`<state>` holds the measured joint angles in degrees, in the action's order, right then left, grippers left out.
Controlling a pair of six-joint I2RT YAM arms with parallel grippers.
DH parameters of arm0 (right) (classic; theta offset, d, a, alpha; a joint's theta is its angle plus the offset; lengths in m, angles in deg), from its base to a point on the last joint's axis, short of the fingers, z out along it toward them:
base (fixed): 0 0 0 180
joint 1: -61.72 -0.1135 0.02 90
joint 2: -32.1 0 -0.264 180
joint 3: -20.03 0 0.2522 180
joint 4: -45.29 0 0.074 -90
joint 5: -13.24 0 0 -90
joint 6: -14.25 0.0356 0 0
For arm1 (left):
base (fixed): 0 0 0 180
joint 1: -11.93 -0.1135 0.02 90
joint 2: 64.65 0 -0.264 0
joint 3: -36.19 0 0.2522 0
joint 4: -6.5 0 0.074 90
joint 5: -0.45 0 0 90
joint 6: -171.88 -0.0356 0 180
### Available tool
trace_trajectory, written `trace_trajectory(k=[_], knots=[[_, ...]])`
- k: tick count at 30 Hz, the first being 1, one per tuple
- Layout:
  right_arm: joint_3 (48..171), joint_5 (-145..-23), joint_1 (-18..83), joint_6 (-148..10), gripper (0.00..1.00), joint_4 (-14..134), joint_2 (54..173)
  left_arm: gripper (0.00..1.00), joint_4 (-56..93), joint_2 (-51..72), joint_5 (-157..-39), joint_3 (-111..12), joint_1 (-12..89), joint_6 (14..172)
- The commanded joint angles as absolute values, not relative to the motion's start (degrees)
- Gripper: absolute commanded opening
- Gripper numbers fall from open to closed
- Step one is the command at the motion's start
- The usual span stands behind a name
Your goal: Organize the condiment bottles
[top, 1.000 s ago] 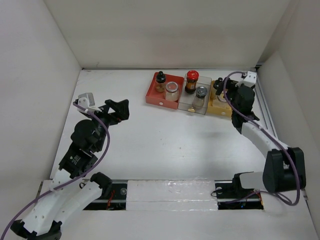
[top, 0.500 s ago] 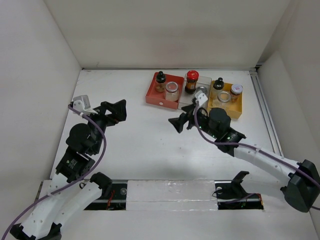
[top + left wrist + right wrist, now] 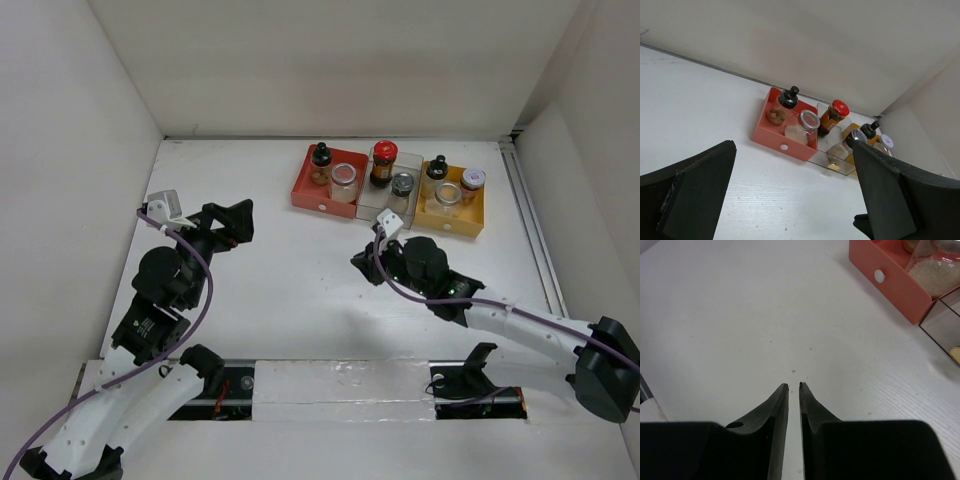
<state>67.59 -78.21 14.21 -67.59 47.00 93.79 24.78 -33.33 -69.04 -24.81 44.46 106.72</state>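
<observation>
1. My right pincer (image 3: 794,386) is clenched on nothing, over the bench (image 3: 290,290) middle.
2. My left pincer (image 3: 237,218) gapes empty, toward the left edge.
3. Seven condiment bottles (image 3: 383,165) stand in the red tray (image 3: 312,197), clear tray (image 3: 372,209) and yellow tray (image 3: 452,224) by the far edge.

Lab test cell: plain white walls (image 3: 340,60)

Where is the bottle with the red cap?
In the top view, the red-capped bottle stands at the back of the middle tray, between the red tray and yellow tray.
</observation>
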Motion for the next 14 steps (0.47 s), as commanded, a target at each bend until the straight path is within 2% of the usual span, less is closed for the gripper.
trace_trajectory(k=[1, 6, 8, 10, 12, 13, 14], knots=[[69.1, -76.8, 13.1, -67.8, 0.18, 45.0, 93.0, 1.00, 22.0, -33.5, -69.7, -25.8, 44.4, 105.5], [69.7, -76.1, 12.5, -67.8, 0.09, 45.0, 93.0, 1.00, 22.0, -34.1, -70.3, -26.3, 44.4, 105.0], [70.2, -75.4, 12.0, -68.5, 0.09, 45.0, 93.0, 1.00, 22.0, -34.1, -70.3, -26.3, 44.4, 105.0], [70.2, -75.4, 12.0, -68.5, 0.17, 45.0, 93.0, 1.00, 22.0, -33.4, -70.8, -26.3, 44.4, 105.0], [70.7, -75.4, 12.0, -68.5, 0.31, 45.0, 93.0, 1.00, 22.0, -32.8, -71.4, -26.3, 44.4, 105.0], [70.7, -76.0, 12.0, -69.1, 0.43, 45.0, 93.0, 1.00, 22.0, -32.8, -71.4, -26.3, 44.4, 105.0], [70.7, -76.0, 12.0, -69.1, 0.52, 45.0, 93.5, 1.00, 22.0, -32.8, -71.4, -26.3, 44.4, 105.0]])
